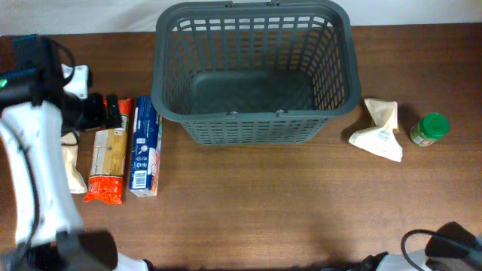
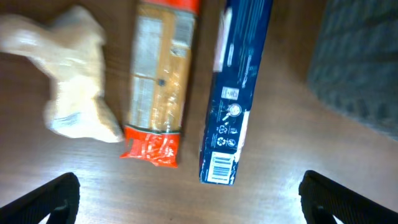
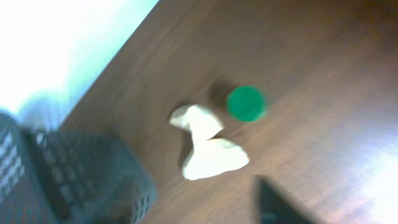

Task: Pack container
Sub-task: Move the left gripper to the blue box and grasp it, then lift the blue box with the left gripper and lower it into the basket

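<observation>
Pasta packet (image 2: 158,81) and blue box (image 2: 233,93) lie side by side below my left jaws, which are spread apart, long axes near-to-far. The empty basket (image 1: 301,128) stands just right. Right jaws' state: cannot tell.

Table (image 1: 263,203): wood. L side: blue box (image 1: 144,147), pasta pkt (image 1: 108,165) w/ red ends, pale bag (image 2: 74,74), side by side. R side: white pouch (image 1: 380,129) just beside green-lidded jar (image 1: 430,128).

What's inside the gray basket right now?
Nothing visible: overhead shows the basket floor bare. The blue box and green-lidded jar sit outside it. The floor strip under the near rim is covered.
</observation>
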You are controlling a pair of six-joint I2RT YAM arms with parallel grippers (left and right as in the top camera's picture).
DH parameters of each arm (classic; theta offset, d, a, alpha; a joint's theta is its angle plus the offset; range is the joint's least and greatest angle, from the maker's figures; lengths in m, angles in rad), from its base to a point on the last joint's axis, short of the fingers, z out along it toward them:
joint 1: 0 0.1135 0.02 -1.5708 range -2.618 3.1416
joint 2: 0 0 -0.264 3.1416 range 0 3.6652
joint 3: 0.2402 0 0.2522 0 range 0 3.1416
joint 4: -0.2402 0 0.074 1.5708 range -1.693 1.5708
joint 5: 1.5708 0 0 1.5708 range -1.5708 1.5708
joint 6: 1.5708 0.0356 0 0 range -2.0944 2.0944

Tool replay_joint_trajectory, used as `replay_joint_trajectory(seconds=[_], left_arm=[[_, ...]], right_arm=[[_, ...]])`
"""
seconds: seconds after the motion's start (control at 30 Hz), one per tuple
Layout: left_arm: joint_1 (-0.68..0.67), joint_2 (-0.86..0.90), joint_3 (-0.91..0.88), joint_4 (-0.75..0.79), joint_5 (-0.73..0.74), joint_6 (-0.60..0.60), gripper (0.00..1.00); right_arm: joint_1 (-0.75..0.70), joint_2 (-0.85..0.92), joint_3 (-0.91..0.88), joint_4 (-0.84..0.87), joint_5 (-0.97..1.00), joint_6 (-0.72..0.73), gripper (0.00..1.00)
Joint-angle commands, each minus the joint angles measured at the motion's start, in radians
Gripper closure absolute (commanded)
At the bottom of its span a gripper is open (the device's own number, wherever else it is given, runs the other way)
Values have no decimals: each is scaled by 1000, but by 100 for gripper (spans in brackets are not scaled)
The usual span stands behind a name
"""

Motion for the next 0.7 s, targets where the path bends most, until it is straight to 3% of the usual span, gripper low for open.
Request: replay_joint_trajectory(seconds=[0.0,0.17,0.3,0.57,0.67], left_arm=[[-8,137,-6,-21,48,154,0],[-61,306,-6,4,47,243,0],[-140,396,-6,15,-35,251,0],[-190,590,-7,73,-76,141,0],[-187,648,-7,88,-75,116,5]], right_arm=[[-63,7,3,-11,-1,18,1],[-92,16,3,-11,-1,18,1],[-92,17,3,-11,-1,18,1],[-92,17,3,-11,-1,18,1],[-92,17,3,-11,-1,18,1]])
